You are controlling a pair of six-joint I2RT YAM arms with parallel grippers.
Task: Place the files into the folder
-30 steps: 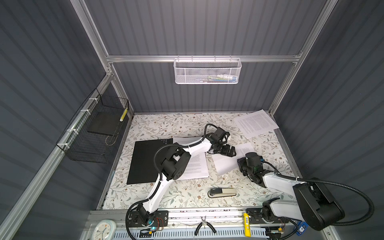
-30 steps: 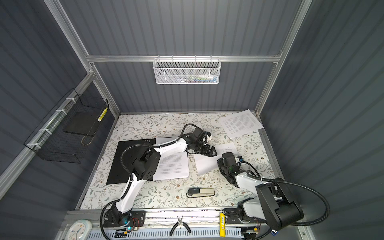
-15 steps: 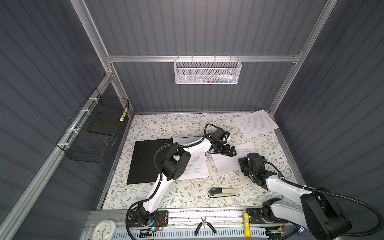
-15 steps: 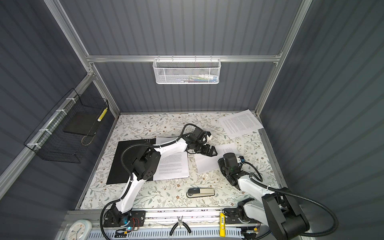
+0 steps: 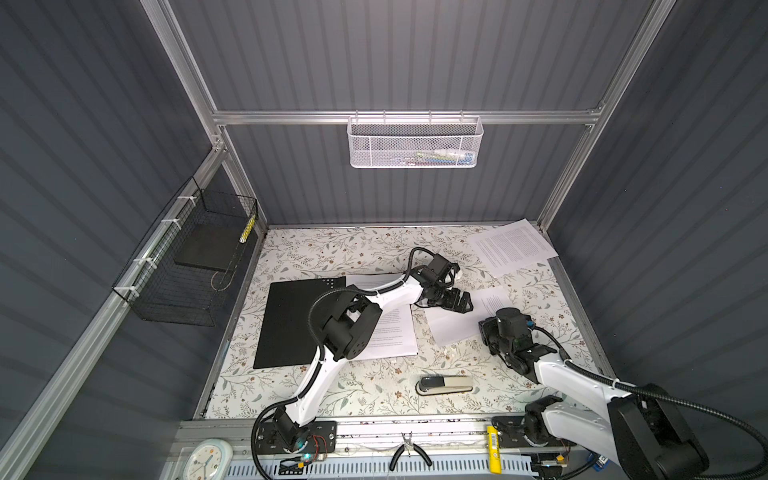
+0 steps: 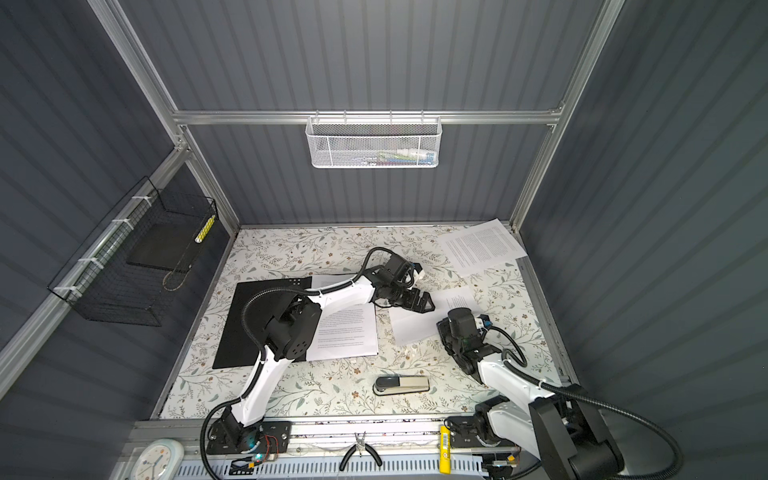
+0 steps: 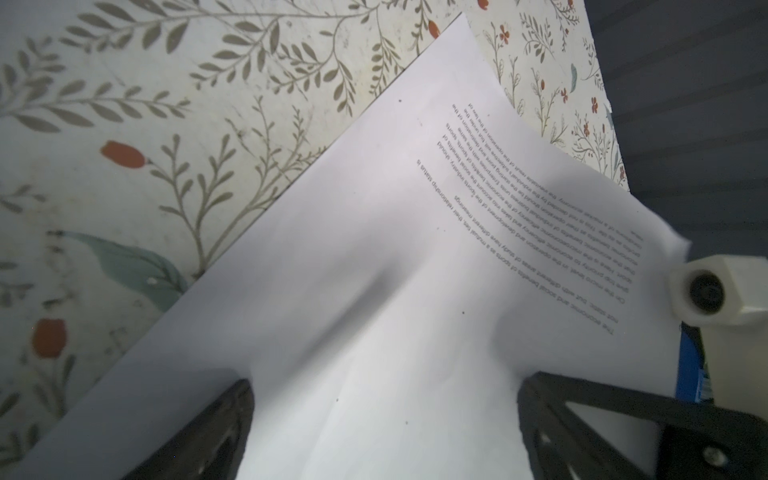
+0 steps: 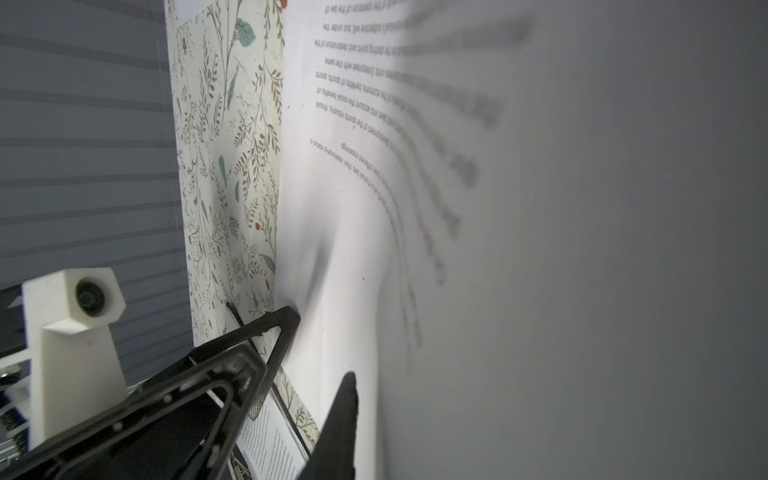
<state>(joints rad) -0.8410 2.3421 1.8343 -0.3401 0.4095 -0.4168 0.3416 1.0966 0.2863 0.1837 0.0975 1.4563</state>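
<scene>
printed paper sheet (image 5: 453, 328): light, limp, buckles readily; take it at an edge. left gripper (image 5: 464, 301) released over it; right gripper (image 5: 485, 334) astride its right edge, clamping cannot be told.

Top views look down from high — wrist views share one sheet (image 7: 415, 291), close.

1. Both top views are sharp and evenly lit from above; the floral tabletop (image 5: 332, 249) is bright and the dark walls (image 5: 415, 62) are dim.
2. In the left wrist view the sheet (image 7: 374, 232) is bright, with soft grey shadows.
3. In the right wrist view it is blurred near the lens and half in shade.
</scene>
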